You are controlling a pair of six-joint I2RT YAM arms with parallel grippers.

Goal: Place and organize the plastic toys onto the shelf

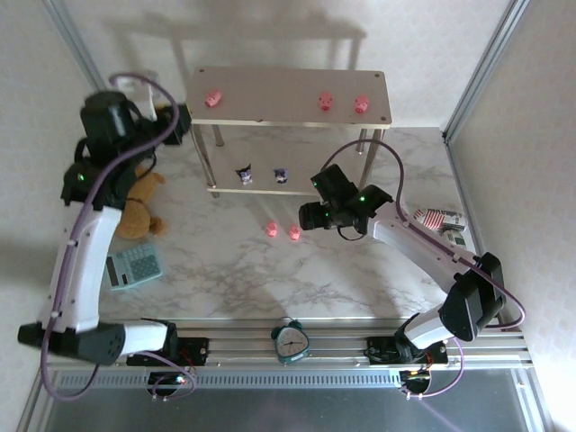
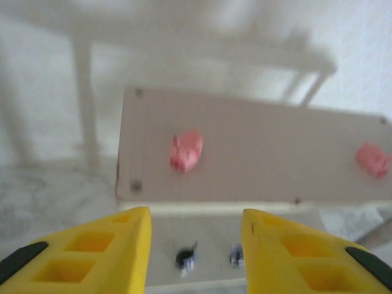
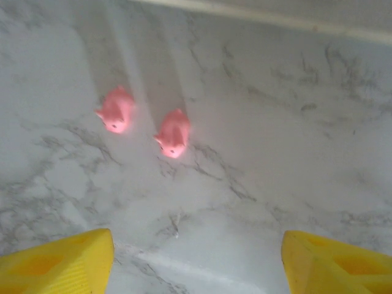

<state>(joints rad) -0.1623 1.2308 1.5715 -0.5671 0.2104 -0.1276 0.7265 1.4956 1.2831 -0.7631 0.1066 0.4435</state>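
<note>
Soft, even light is washing over the marble table [image 1: 360,270].
The shelf [image 1: 270,99] is throwing a faint shadow on the wall [image 1: 405,36]; the left wrist view is showing blur.

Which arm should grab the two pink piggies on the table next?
The right one, probably. The right gripper hangs just beside the two pink pigs on the marble table, jaws open and empty. The left gripper is up beside the shelf, farther from them.
</note>
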